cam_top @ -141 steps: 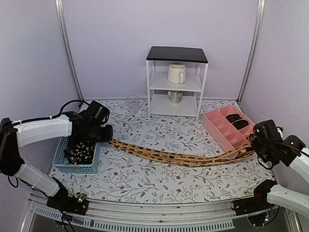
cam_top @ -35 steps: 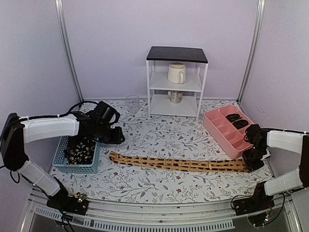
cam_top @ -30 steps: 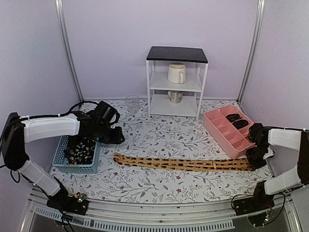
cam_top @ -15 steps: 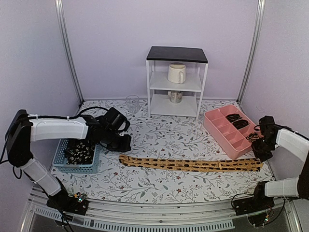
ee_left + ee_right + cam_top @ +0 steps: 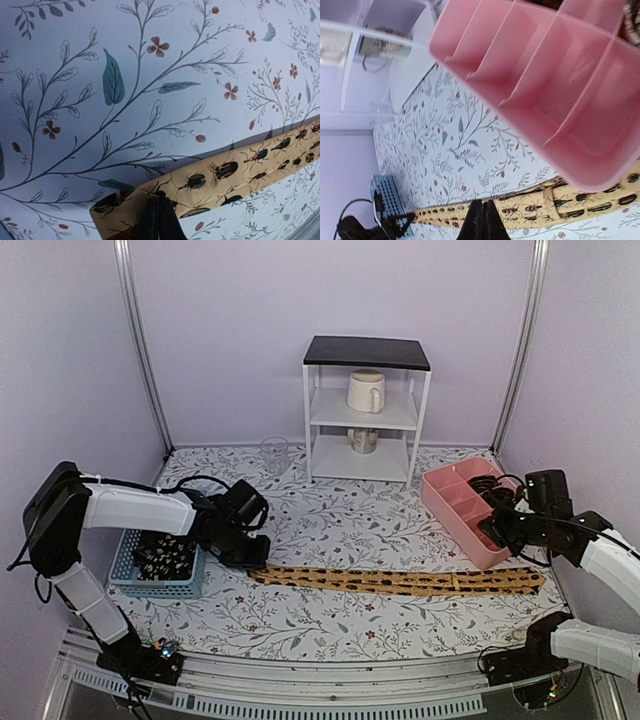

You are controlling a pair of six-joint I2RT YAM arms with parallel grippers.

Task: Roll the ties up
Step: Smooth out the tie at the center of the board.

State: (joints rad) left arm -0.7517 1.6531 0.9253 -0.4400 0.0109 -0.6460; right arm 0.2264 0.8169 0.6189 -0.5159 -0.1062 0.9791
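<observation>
Tan-orange tie (image 5: 400,582) stretched flat along floral-print table (image 5: 330,520), lilac walls behind, left gripper (image 5: 255,558) pinched shut on its left end, right gripper (image 5: 490,523) closed and empty over pink tray (image 5: 455,523), apart from the tie.

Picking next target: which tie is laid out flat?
The tan beetle-print tie, stretched across the table; the black ties are bunched in the basket.
</observation>
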